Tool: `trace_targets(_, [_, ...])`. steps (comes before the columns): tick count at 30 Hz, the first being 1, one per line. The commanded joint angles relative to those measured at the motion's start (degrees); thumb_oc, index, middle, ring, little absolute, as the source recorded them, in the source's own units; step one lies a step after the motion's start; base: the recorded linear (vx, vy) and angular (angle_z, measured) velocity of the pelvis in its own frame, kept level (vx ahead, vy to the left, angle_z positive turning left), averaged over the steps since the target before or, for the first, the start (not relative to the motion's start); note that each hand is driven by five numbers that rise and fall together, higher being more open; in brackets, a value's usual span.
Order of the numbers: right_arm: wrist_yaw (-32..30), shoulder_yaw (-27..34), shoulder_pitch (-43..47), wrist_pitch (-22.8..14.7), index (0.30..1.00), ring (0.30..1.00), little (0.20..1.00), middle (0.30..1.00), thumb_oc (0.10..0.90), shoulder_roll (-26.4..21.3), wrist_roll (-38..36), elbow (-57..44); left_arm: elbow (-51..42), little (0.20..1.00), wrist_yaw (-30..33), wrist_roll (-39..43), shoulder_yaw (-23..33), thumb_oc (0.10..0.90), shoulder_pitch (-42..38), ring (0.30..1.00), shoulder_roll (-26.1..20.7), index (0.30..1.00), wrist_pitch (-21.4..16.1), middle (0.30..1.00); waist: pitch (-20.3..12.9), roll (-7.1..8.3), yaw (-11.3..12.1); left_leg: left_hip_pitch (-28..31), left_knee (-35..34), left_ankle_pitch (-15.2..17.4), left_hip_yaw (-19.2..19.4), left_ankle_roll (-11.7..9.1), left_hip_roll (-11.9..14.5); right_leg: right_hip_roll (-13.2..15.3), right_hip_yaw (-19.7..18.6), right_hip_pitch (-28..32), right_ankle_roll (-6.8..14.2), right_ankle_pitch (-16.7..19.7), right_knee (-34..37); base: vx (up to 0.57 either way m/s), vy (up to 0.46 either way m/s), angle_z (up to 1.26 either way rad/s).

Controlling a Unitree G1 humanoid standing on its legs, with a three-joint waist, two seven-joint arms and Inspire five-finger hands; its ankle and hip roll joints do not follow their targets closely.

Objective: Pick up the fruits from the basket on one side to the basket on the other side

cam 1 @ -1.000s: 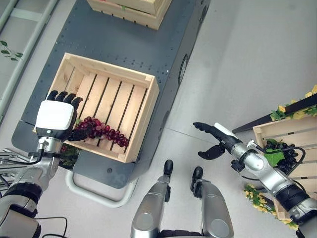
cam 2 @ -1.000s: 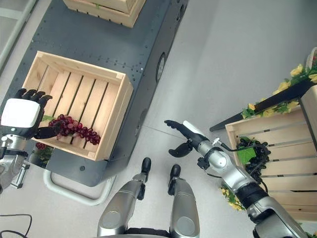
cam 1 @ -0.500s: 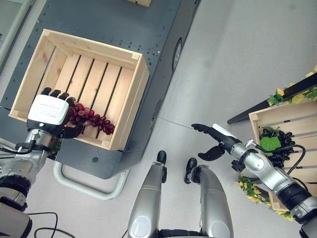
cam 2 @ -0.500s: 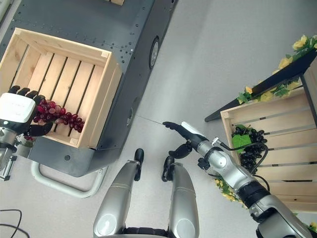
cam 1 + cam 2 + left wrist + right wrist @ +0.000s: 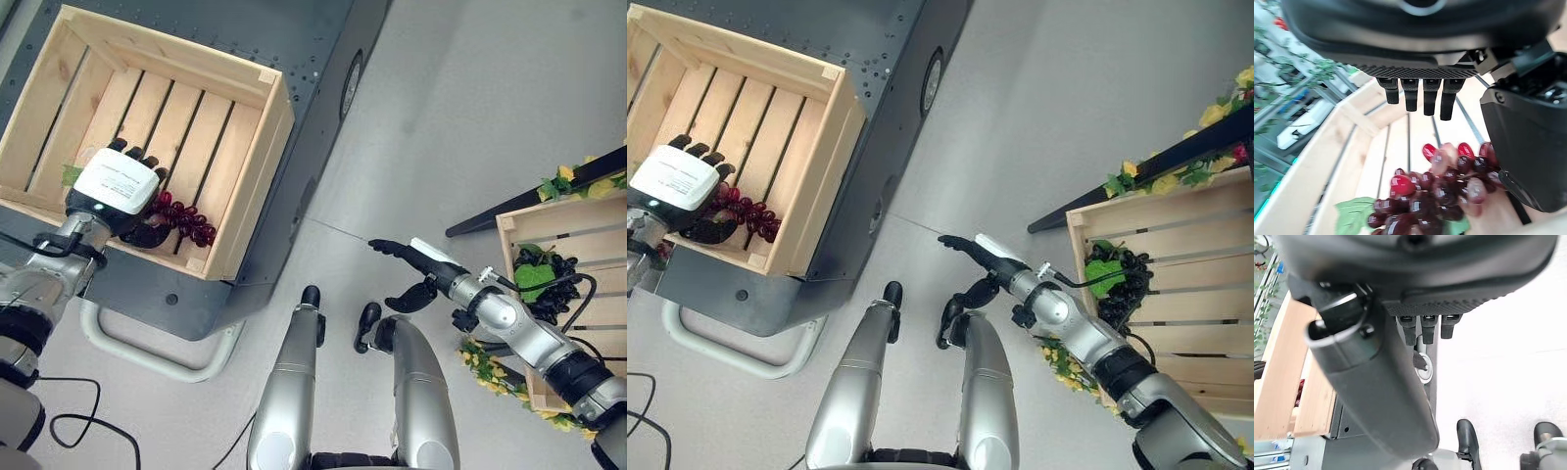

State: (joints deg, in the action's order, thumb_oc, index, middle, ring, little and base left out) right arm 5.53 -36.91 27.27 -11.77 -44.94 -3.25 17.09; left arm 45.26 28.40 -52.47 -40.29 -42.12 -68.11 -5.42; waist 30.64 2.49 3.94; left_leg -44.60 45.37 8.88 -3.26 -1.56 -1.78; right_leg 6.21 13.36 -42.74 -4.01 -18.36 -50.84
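Now | left hand [image 5: 116,186] fingers straight over red grapes [image 5: 1435,191], wrist view | right hand [image 5: 416,269] relaxed, empty.

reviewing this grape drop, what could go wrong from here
1. The left hand sits over the red grapes in the wooden crate, fingers straight; lifting away might snag and drag the bunch.
2. The grapes lie close to the crate's near wall, so a sideways exit could knock it.
3. The right hand hangs open, far from the dark grapes.

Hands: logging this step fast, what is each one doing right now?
Left hand: open over the red grapes in the wooden crate.
Right hand: open, holding nothing.
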Motion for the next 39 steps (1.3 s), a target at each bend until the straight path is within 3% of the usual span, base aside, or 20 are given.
trace_targets(1, [-1.71, 1.24, 0.92, -5.17, 0.9, 0.9, 0.9, 0.9, 0.8, -1.0, -4.57, -6.08, -0.64, 0.9, -0.29, -1.25, 2.34, 0.8, -3.89, 0.9, -7.55, 0.9, 2.79, 0.9, -0.85, 0.89, 0.02, 2.88, -1.14, 3.26, 3.4, 2.64, -1.34, -1.58, -0.04, 7.05, 0.64, -1.35, 1.56, 0.0, 0.0, 0.0])
trace_targets(15, [-4.58, -1.27, 2.8, -6.99, 0.9, 0.9, 0.9, 0.9, 0.8, -0.83, -6.41, -5.31, 1.18, 0.9, -11.23, -6.98, -15.47, 0.8, -24.56, 0.9, -7.9, 0.9, 0.72, 0.9, -0.85, 3.39, -0.25, -1.14, -1.35, 2.96, 2.8, 2.62, -0.54, -1.36, 1.03, 2.85, 1.36, -0.69, 0.78, 0.0, 0.001, 0.03])
trace_targets(29, [-6.28, -0.05, 2.05, -8.3, 0.9, 0.9, 0.9, 0.9, 0.8, -1.24, -7.51, -5.55, -0.52, 0.9, -17.93, -11.59, -21.65, 0.8, -31.09, 0.9, -7.33, 0.9, -0.86, 0.9, -0.85, 4.33, -0.9, -2.89, -2.46, 2.01, 2.37, 2.34, 0.09, -1.52, 1.49, 0.9, 2.12, 0.56, 1.61, 0.0, 0.0, 0.0])
trace_targets(31, [-6.67, 0.33, 1.65, -8.39, 0.9, 0.9, 0.9, 0.9, 0.8, -1.33, -7.0, -5.89, -0.16, 0.669, -19.61, -11.12, -22.11, 0.646, -31.33, 0.669, -7.5, 0.669, -0.58, 0.669, -0.85, 4.29, -1.02, -3.37, -2.43, 1.97, 2.4, 2.29, 0.19, -1.44, 1.53, 0.44, 2.19, 0.65, 1.74, 0.0, 0.0, 0.0])
trace_targets(32, [-6.87, 0.44, 1.6, -8.65, 0.9, 0.9, 0.9, 0.9, 0.8, -1.47, -7.08, -5.73, 0.12, 0.486, -19.76, -10.55, -22.36, 0.524, -31.44, 0.486, -7.65, 0.486, -0.34, 0.486, -0.85, 4.25, -1.01, -3.47, -2.53, 1.96, 2.41, 2.29, 0.21, -1.37, 1.61, 0.36, 2.18, 0.66, 1.81, 0.0, 0.0, 0.0])
trace_targets(34, [-7.14, 0.8, 1.22, -9.16, 0.9, 0.9, 0.9, 0.9, 0.8, -1.42, -7.1, -5.4, -0.03, 0.3, -19.97, -9.97, -22.22, 0.4, -31.28, 0.3, -7.88, 0.3, -0.26, 0.3, -0.85, 4.24, -0.89, -3.57, -2.65, 1.96, 2.31, 2.35, 0.16, -1.29, 1.71, 0.27, 2.17, 0.64, 1.81, 0.0, 0.0, 0.0])
trace_targets(39, [-7.57, 0.89, 1.34, -9.66, 0.9, 0.9, 0.9, 0.9, 0.8, -0.95, -7.1, -4.8, 0.38, 0.3, -18.47, -9.11, -21.32, 0.4, -30.39, 0.3, -7.84, 0.3, 0.18, 0.3, -0.85, 4.09, -0.54, -3.21, -3.13, 1.78, 2.13, 2.33, -0.02, -1.17, 1.94, 0.65, 2.13, 0.78, 2.13, 0.0, 0.0, 0.0])
